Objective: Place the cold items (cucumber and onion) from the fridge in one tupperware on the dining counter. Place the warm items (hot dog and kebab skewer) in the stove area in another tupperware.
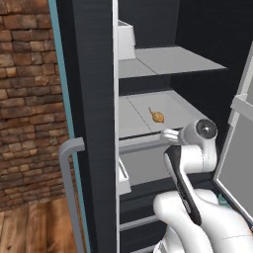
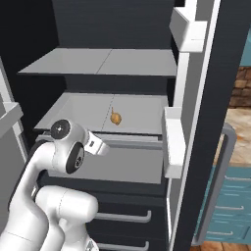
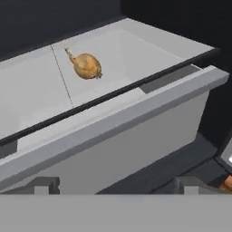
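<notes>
The fridge (image 1: 94,99) stands open, its black walls framing grey shelves (image 2: 98,61). The onion (image 1: 157,117) lies alone on the middle shelf, near the front half, its thin tip pointing back and to the left; in the hand view the onion (image 3: 87,66) sits just beside the seam that splits the shelf in two.

Below that shelf a pale grey drawer (image 3: 118,136) juts forward, and its long front lip lies between the gripper (image 3: 115,185) and the onion. The gripper hangs low in front of the drawer, well apart from the onion. Its two dark fingertips (image 3: 43,185) stand far apart at the bottom of the hand view, so the pincer is spread wide with nothing in it.

The arm's white elbow (image 1: 200,138) bends up before the shelf. White door bins (image 2: 172,142) hang on the open door at the right, above a long silver handle (image 2: 215,181). A brick wall (image 1: 29,99) and another handle (image 1: 71,192) show at the left, teal cabinets (image 2: 230,206) at the right.
</notes>
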Robot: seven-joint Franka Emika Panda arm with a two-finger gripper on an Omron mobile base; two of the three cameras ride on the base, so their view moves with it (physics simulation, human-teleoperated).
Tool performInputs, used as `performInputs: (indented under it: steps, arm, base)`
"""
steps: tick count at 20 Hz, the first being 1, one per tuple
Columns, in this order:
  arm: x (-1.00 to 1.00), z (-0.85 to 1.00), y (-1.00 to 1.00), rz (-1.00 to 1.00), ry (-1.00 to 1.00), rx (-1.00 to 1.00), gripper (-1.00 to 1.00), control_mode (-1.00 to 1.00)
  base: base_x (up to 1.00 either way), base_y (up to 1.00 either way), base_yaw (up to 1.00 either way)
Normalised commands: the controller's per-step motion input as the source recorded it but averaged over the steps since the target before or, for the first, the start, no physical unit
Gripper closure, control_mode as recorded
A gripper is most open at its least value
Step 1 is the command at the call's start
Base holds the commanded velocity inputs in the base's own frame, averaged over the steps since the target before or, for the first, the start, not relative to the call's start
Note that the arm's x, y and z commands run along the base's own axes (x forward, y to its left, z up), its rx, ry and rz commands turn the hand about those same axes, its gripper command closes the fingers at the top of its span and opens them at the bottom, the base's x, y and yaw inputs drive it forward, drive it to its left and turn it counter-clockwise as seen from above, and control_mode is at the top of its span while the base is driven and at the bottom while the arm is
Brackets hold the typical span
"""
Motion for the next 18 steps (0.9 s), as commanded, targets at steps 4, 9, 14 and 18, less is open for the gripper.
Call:
performInputs:
  steps: [4,9,14,18]
  arm:
    - [-0.04,0.72,0.01,0.32,0.00,-0.48,-1.00,-1.00]
    - [-0.04,0.82,0.00,0.31,0.04,-0.28,-1.00,-1.00]
    - [0.03,0.47,0.00,0.07,-0.03,0.13,-1.00,-1.00]
    - [0.53,0.00,0.03,-0.03,0.07,0.02,-1.00,-1.00]
  base:
    - [0.00,0.00,0.00]
    - [0.00,0.00,0.00]
    - [0.00,0.00,0.00]
    - [0.00,0.00,0.00]
